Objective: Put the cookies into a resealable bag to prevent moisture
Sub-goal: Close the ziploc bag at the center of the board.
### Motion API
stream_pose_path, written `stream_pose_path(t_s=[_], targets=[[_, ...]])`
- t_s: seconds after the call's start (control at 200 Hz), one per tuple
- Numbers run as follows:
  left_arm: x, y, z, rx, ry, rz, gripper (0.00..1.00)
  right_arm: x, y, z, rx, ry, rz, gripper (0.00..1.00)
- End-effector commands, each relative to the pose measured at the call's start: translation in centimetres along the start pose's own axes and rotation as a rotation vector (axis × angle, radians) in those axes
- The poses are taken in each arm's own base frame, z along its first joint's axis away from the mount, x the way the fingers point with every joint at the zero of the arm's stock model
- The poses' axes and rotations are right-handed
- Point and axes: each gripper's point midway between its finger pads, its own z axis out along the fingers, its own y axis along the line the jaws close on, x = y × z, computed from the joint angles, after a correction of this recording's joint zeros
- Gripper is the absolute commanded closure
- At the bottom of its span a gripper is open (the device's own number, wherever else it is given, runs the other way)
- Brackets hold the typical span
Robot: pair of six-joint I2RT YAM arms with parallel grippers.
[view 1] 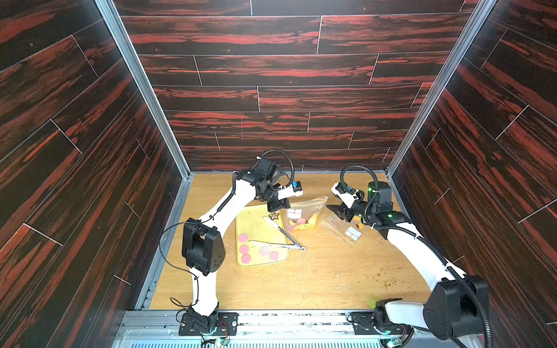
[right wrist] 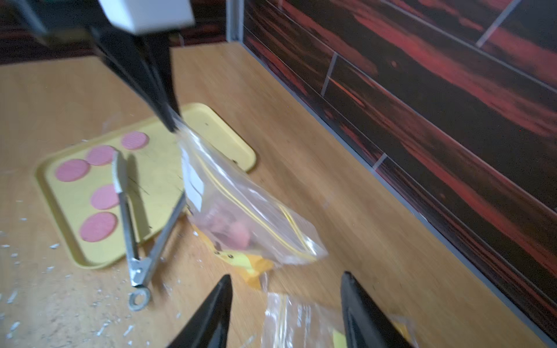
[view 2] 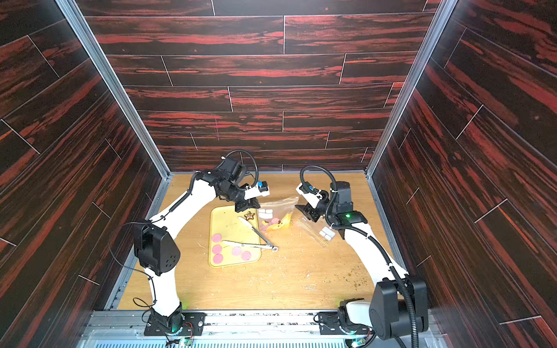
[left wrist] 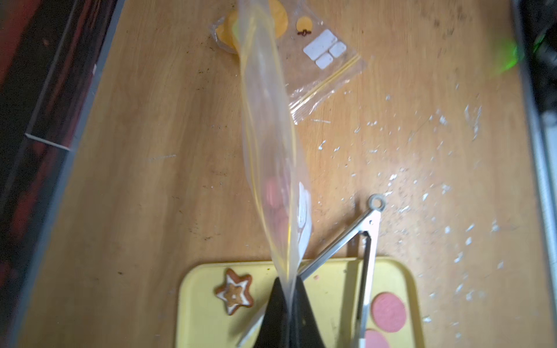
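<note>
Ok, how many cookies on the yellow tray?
6 cookies: three in a row along the tray's left edge, two beside them by the tongs, and a star-shaped one. Others in the bag, uncountable.

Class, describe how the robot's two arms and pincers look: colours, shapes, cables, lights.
The left arm and right arm have white shells, black joint housings and black cables. Green lights glow on the right arm. The left pincer and right pincer have black, tapering fingers.

The left gripper [view 1: 276, 209] is pinched closed, pointing downward, while the right gripper [right wrist: 286, 275] stands with jaws apart.
</note>
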Motion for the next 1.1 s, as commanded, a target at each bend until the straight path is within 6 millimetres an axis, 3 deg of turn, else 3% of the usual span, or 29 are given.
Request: stream_pose_path(t_s=[0.0,0.105,0.326,0.596,0.872,1.092], targets=[[-1.2,0.2,-1.9,-0.066,0.014,0.174,1.00,-1.3,2.2,0.5,-0.162,-0.092,-0.020,0.41],[-1.0,1.0,-1.4,-0.117,0.043,0.255,1.00,-1.3,3.4,0.9,-0.213,-0.102,-0.064,0.39],[-3.3,2.8,-2.2,-0.266,-0.024,0.382,1.00,-1.4,3.6,2.4,-0.197,-0.052,-0.152,0.37],[-3.2,1.1,-0.6,-0.209,-0.036,0.426,1.00,-0.7,3.8,5.2,-0.205,0.043,-0.224,0.37],[-3.0,0.7,-0.5,-0.196,-0.039,0.397,1.00,-0.9,6.3,6.5,-0.291,0.080,-0.233,0.40],[-3.4,0.3,-1.1,-0.197,-0.087,0.357,1.00,0.2,6.6,7.8,-0.311,0.097,-0.203,0.45]])
